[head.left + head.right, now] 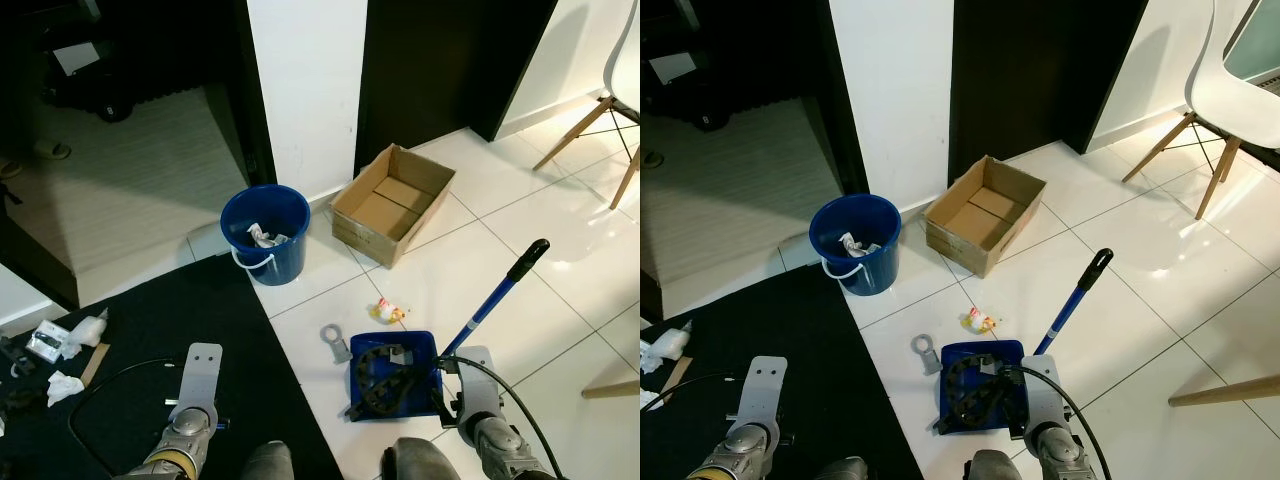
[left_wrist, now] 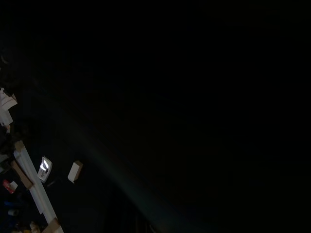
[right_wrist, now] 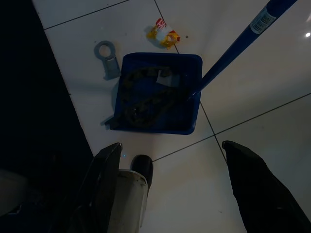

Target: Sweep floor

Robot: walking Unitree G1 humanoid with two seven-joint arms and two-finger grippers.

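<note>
A blue dustpan (image 1: 395,378) lies on the white tiles in front of my feet, its long blue handle (image 1: 495,295) slanting up to the right. A black coiled thing and a grey scrap lie in it. Just beyond it are a yellow and red wrapper (image 1: 386,312) and a grey ring-ended piece (image 1: 335,344). My right gripper (image 3: 171,144) hangs open above the near edge of the dustpan, its black fingers (image 3: 104,179) wide apart and holding nothing. My left arm (image 1: 195,400) hangs idle over the black mat; its wrist view is very dark.
A blue bucket (image 1: 265,233) with crumpled paper and an open cardboard box (image 1: 392,203) stand by the white wall. Tissues and small litter (image 1: 70,340) lie on the black mat (image 1: 200,310) at left. Wooden chair legs (image 1: 600,130) stand at far right.
</note>
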